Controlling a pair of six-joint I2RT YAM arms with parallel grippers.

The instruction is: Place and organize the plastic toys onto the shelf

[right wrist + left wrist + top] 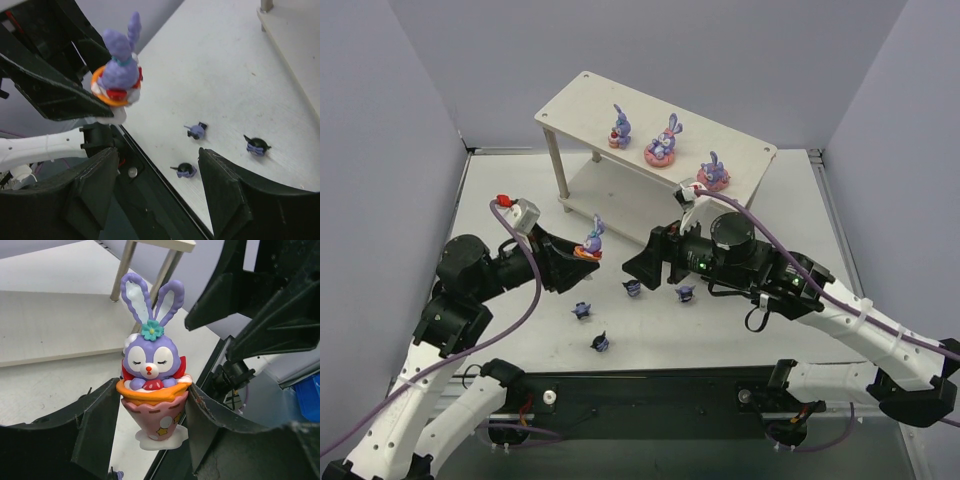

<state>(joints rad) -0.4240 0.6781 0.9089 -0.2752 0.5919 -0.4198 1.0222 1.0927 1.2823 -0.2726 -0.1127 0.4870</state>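
Observation:
A purple long-eared rabbit in a pink cone with an orange rim hangs above the table, my left gripper shut on the cone from both sides. From above, that rabbit is in front of the shelf. Three more rabbits stand on the shelf's top board. My right gripper is open and empty, just right of the held rabbit. Several small purple and black figures lie on the table below; three of them show past the right gripper.
Grey walls close in the table on the left, back and right. The shelf's thin legs and lower board are just beyond both grippers. The black base rail runs along the near edge.

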